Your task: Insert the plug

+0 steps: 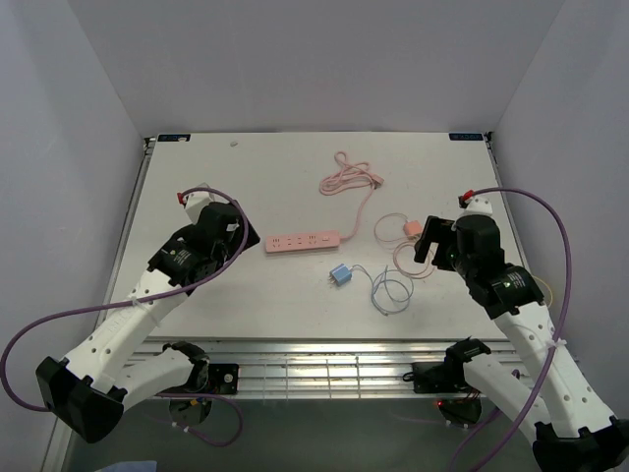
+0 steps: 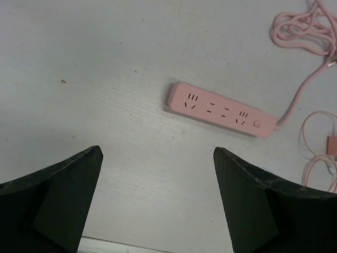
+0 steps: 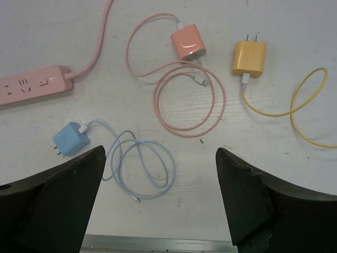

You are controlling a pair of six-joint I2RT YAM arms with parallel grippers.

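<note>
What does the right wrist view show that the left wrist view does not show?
Only the right wrist view shows the blue charger and the yellow charger, each with its own cable. Only the left wrist view shows the whole power strip with all its sockets, and the bundled far end of its cord. Both views show at least one end of the power strip and the pink charger with its looped cable, which the frame edge cuts in the left wrist view.
</note>
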